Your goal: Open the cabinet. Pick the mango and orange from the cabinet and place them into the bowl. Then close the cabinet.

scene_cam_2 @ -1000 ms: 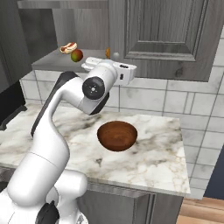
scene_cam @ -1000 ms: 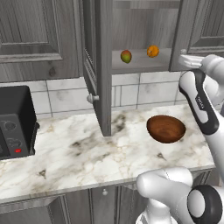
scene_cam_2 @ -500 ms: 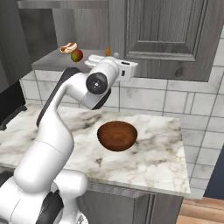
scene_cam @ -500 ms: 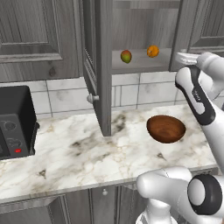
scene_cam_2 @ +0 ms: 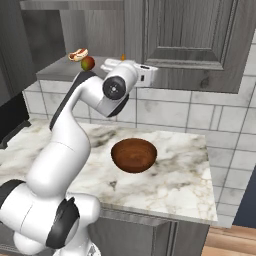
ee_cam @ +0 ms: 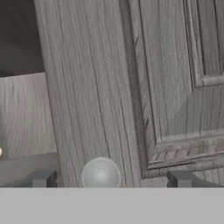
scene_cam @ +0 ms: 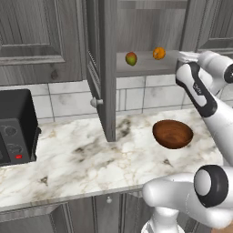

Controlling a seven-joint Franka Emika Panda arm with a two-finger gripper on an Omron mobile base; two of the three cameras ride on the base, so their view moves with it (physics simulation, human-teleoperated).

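The cabinet has its left door swung out edge-on; the mango and the orange sit on its grey shelf. My gripper is raised at the right door's edge, right of the orange. In the hand view the gripper is open, and the right door's round silver knob lies between the fingertips, touching neither. The dark cabinet interior shows left of that door. The bowl rests on the counter below, with nothing in it. From the right side the mango sits left of the gripper.
A black appliance stands at the counter's left end. A hot-dog-like item lies on the shelf behind the mango. The open left door juts over the marble counter. A closed grey panel door hangs further left.
My hand has crept leftward toward the cabinet's right door edge. The fruits and the bowl have not moved.
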